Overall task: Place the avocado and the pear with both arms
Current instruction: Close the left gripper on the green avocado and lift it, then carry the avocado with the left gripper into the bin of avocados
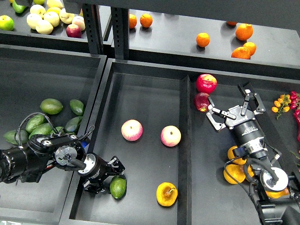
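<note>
In the middle bin [140, 93], the left claw [111, 180] is open at the avocado [118, 187] near the front wall. The pear [167, 194] lies beside it. The right claw [233, 104] hovers open, empty.

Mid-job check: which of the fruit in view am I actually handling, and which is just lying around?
In the job:
avocado, at the left gripper
pear, middle bin

Lying about:
two pink-yellow apples
red apples
green avocado pile
oranges

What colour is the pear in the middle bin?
Golden yellow-orange pear, dark reddish-brown blotch around its stem; head view.
</note>
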